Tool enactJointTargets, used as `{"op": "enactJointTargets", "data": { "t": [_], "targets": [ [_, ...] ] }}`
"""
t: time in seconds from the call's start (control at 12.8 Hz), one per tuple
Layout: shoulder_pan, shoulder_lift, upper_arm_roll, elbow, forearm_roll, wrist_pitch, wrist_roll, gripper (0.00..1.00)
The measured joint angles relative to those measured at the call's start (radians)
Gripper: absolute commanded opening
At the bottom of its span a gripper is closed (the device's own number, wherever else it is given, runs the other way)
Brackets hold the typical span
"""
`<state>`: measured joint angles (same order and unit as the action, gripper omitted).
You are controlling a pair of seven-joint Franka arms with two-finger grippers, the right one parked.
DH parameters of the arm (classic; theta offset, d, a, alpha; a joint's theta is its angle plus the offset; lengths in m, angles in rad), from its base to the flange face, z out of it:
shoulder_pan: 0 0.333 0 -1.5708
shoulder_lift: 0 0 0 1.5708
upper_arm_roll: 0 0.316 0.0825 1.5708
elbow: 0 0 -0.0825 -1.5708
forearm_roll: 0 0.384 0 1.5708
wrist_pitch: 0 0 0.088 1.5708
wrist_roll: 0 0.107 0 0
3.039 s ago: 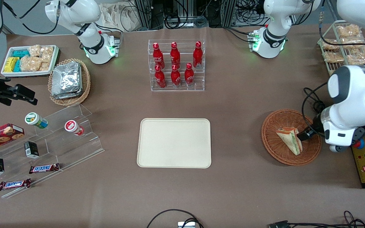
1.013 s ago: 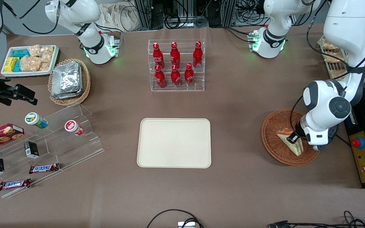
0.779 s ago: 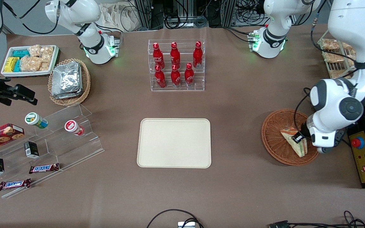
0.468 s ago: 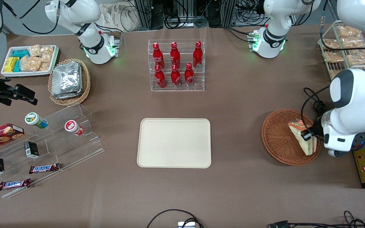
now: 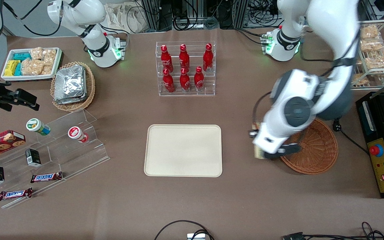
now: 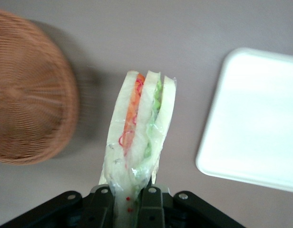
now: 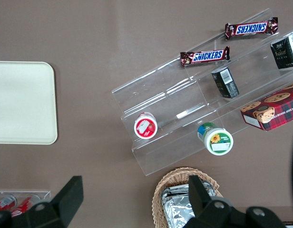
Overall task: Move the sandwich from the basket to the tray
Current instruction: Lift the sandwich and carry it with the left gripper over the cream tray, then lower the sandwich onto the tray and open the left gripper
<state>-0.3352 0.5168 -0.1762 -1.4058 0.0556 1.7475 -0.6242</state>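
Observation:
The sandwich [image 6: 141, 126], a wedge of pale bread in clear wrap with orange and green filling, hangs in the air over bare table between the basket [image 6: 27, 95] and the tray [image 6: 256, 118]. My left gripper [image 6: 125, 197] is shut on its wrapped end. In the front view the gripper [image 5: 261, 154] sits just outside the rim of the reddish-brown wicker basket [image 5: 315, 150], on the side toward the cream tray [image 5: 183, 150], and the arm's hand covers all but a sliver of the sandwich [image 5: 257, 152]. Nothing lies in the basket or on the tray.
A clear rack of red bottles [image 5: 185, 68] stands farther from the camera than the tray. A tan basket of foil packets [image 5: 73, 86], a white snack tray [image 5: 30, 63] and an acrylic shelf [image 5: 52, 150] lie toward the parked arm's end. A wire snack rack [image 5: 375, 50] and a control box [image 5: 383, 170] flank the basket.
The gripper has lifted the sandwich out of the basket and swung it toward the tray. The basket now holds nothing.

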Motion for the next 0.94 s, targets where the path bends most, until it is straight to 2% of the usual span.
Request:
{"op": "enactJointTargets", "data": {
  "t": [0.23, 0.47, 0.7, 0.94],
  "targets": [
    [-0.121, 0.171, 0.002, 0.135, -0.003, 0.119, -0.017, 0.0],
    [-0.157, 0.29, 0.003, 0.168, -0.006, 0.233, -0.026, 0.0],
    [-0.17, 0.358, 0.003, 0.178, -0.006, 0.286, -0.027, 0.0],
    [-0.172, 0.367, 0.003, 0.186, -0.008, 0.288, -0.097, 0.0]
  ]
}}
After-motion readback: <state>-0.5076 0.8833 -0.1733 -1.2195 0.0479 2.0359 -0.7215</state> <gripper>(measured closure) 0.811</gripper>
